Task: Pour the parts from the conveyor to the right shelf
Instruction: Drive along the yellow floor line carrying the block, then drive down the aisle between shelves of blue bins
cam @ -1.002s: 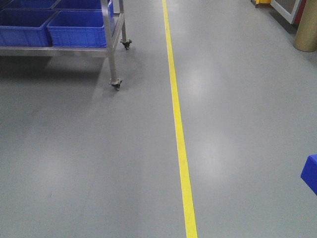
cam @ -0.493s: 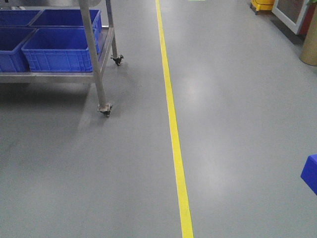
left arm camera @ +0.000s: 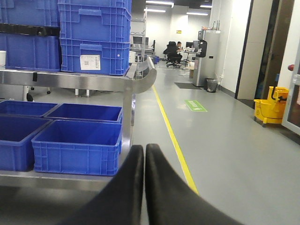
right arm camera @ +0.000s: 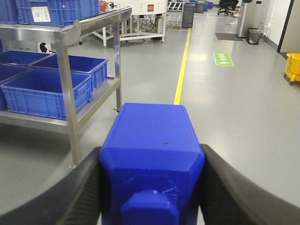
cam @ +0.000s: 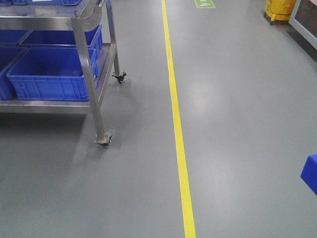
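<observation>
One blue block (right arm camera: 152, 140) gripped by right end effector (right arm camera: 151, 161)

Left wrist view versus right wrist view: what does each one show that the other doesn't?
Only the left wrist view shows the left gripper, its jaws shut on nothing. Only the right wrist view shows the right gripper, its jaws clamped on the blue block. Both show the steel shelf with blue bins, the yellow floor line and the green floor marking.

Front view: blue block (cam: 310, 174) cut by right edge; steel shelf (cam: 49, 107) cut at left.
</observation>
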`<state>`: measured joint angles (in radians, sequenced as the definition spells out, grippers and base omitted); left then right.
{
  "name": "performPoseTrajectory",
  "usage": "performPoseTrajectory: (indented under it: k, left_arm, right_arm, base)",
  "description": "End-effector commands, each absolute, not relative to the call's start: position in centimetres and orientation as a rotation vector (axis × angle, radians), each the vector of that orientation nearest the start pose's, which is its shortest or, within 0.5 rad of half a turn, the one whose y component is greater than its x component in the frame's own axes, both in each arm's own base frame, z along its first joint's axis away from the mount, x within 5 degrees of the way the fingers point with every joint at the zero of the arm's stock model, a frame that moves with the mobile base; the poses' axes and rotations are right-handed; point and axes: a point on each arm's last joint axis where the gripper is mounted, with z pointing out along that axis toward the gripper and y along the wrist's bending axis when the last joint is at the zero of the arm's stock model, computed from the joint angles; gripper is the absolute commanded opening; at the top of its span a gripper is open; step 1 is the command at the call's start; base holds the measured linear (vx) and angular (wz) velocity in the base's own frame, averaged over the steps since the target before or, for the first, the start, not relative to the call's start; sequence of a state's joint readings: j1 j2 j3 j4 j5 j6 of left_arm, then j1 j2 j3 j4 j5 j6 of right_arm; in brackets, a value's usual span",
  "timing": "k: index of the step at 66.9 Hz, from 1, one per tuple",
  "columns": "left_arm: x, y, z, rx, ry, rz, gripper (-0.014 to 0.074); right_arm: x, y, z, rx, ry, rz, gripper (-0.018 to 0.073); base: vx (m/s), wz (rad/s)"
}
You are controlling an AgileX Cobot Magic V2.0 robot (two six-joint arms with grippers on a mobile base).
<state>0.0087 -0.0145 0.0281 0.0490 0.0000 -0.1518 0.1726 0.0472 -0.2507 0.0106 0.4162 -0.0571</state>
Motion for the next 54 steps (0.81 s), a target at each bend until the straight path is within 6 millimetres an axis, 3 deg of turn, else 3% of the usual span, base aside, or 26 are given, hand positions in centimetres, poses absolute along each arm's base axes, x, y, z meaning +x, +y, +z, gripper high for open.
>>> performPoseTrajectory:
  k: [1, 33, 54]
  left_arm:
    - [5.6, 0.01, 20.31, -0.087, 1.433, -0.094, -0.0006]
    - [5.6, 0.01, 20.31, -0.087, 1.433, -0.094, -0.0006]
    - [5.6, 0.01, 20.31, -0.087, 1.433, -0.094, -0.0006]
  right_arm:
    - [4.3, 0.77, 27.27, -0.187, 1.585, 0.091, -0.0001]
    - [4.31, 0.77, 27.27, -0.186, 1.585, 0.09, -0.0001]
    - [4.31, 0.77, 27.27, -0.186, 1.585, 0.09, -0.0001]
  base:
    - [0.58, 0.02]
    - [0.53, 0.05]
    - [0.41, 0.53]
